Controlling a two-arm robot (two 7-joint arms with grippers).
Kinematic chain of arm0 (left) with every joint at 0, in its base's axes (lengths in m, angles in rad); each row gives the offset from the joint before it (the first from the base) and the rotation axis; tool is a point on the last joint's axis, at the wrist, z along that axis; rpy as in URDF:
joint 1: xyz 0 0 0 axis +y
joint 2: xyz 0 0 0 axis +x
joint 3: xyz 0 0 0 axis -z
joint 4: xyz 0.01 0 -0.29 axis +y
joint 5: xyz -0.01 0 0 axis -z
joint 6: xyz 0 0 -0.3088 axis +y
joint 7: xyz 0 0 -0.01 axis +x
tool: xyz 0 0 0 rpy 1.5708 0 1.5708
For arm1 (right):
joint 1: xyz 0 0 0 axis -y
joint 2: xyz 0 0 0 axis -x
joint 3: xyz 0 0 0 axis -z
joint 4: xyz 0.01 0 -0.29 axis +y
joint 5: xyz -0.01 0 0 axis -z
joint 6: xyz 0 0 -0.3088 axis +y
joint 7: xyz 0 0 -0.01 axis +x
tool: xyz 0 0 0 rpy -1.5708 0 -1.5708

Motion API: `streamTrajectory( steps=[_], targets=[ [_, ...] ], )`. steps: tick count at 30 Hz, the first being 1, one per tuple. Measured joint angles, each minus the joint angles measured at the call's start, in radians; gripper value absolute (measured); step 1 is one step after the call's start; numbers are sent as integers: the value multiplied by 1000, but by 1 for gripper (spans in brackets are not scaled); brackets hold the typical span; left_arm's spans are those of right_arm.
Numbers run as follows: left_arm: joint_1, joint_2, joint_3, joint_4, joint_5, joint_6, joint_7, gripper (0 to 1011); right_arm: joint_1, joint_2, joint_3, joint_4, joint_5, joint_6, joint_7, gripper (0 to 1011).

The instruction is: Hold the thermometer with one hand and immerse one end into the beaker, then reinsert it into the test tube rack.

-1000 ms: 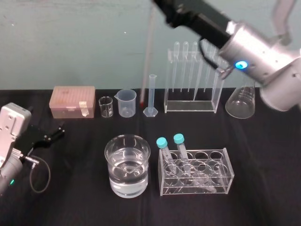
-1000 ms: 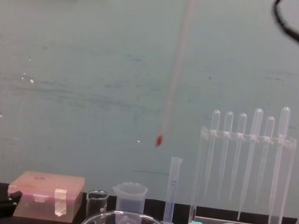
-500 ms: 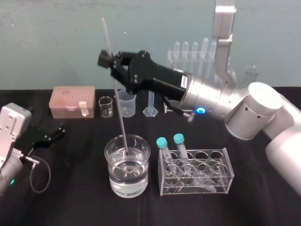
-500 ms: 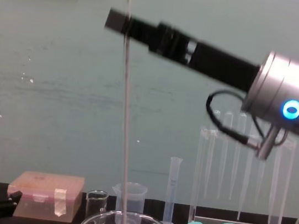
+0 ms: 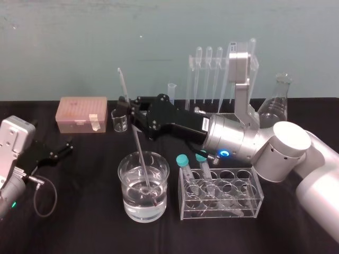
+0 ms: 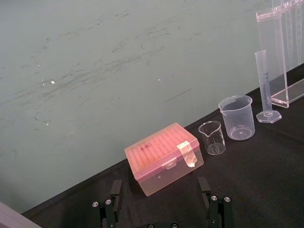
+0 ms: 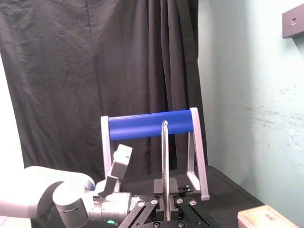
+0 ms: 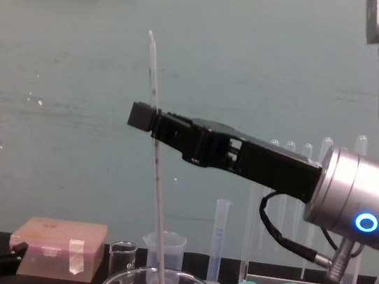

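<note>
our right gripper (image 5: 130, 109) reaches in from 3 o'clock, roughly level above the table (image 5: 79, 222). it is clenched on the thermometer (image 5: 137, 142), pinching the upper part between its black fingers.

the thermometer is tilted, with its top leaning toward 11 o'clock. its lower end is down inside the beaker (image 5: 125, 197), under the water line as far as we can tell, and close to the bottom on the 5 o'clock side. the beaker stands on the table at 6 o'clock from the gripper's tips and is part full of water.

the rack (image 5: 189, 84) stands at the back of the table, at 1 o'clock from the beaker and well apart from it. it is partly behind our right arm, and pipettes (image 5: 209, 69) hang in it.

a tube holder (image 5: 254, 191) with two blue-capped tubes (image 5: 182, 160) sits just beside the beaker at 3 o'clock. a pink box (image 5: 82, 114) lies at 11 o'clock from the beaker.

our left gripper (image 5: 57, 150) is parked low at 9 o'clock from the beaker, well apart from it. in the left wrist view it is released, its two fingers spread wide.
</note>
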Motion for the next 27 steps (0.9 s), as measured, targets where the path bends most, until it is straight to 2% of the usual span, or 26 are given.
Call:
streamTrajectory(
  steps=[27],
  targets=[
    [0,0,0,0,0,0,0,1008,-16,-9,20,12,-11,2,-2,56]
  ],
)
